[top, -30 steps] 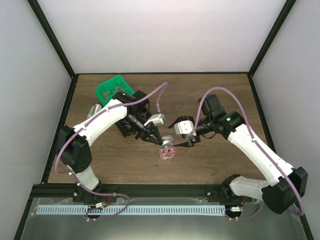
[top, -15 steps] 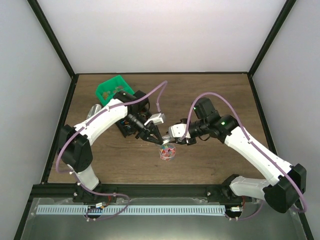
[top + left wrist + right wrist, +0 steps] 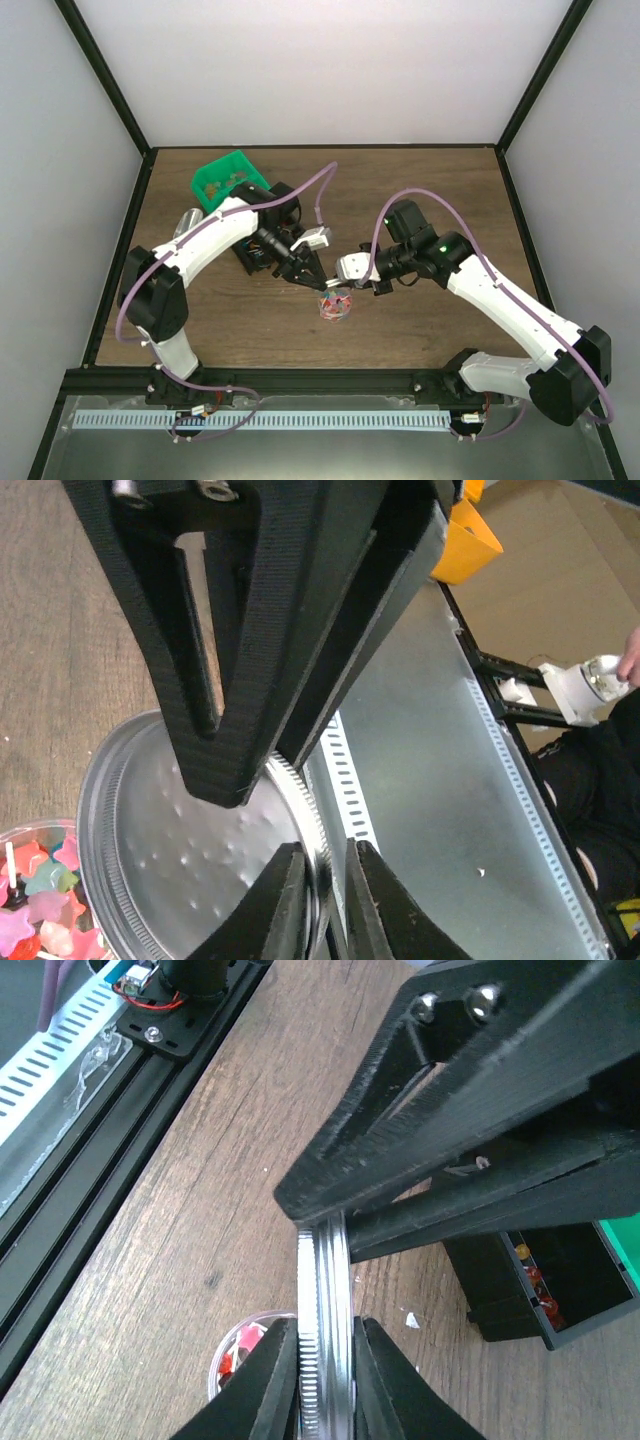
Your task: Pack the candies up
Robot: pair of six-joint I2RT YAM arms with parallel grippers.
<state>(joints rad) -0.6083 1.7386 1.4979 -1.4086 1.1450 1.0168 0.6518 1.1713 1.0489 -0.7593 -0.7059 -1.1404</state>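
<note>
**2 grippers on 1 lid**

Your right gripper (image 3: pixel 325 1355) has swung in and closed on the rim of the metal lid (image 3: pixel 323 1290), which your left gripper (image 3: pixel 325 900) also pinches. The candies (image 3: pixel 35 905) sit in the open jar (image 3: pixel 218 1368) at mid-frame below. A handover looks ready.

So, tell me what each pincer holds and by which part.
Both hold the lid by its rim: the left pincer and the right pincer each pinch its edge.
</note>
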